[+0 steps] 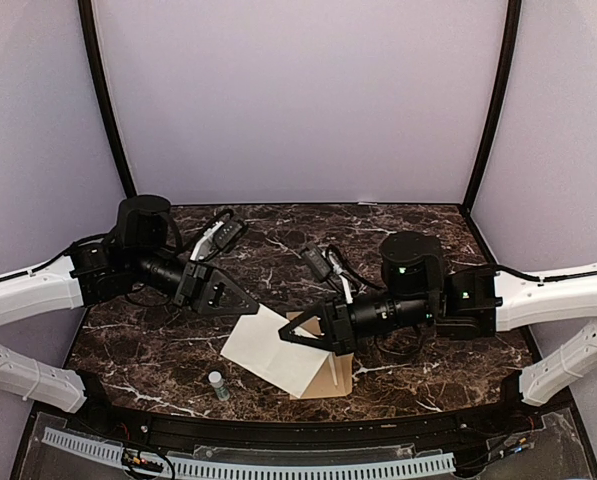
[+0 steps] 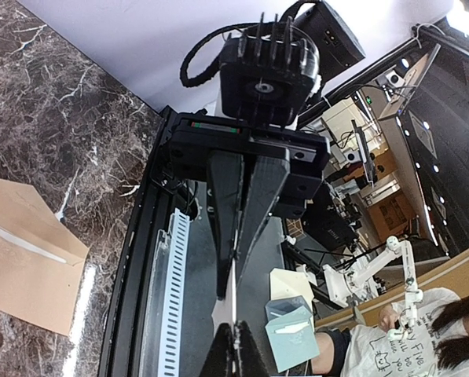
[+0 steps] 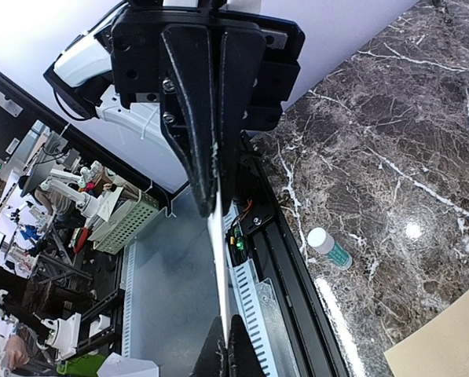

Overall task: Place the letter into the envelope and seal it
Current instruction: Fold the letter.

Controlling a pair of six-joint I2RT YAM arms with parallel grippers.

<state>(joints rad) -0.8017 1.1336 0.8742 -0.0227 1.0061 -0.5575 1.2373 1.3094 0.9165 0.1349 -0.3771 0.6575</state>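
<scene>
Left gripper (image 1: 250, 306) and right gripper (image 1: 286, 337) both clenched on letter (image 1: 271, 352), partly covering envelope (image 1: 344, 378). Sheet looks light, floppy, crease-prone; best pinched near opposite edges.

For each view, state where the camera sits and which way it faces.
Top external: above and behind, looking down on the table; left arm and right arm show.
Left wrist: on the left arm, facing the table's near edge past its own fingers.
Right wrist: same, past its fingers.
Shared: wrist views both show the letter edge-on, and the envelope.
</scene>
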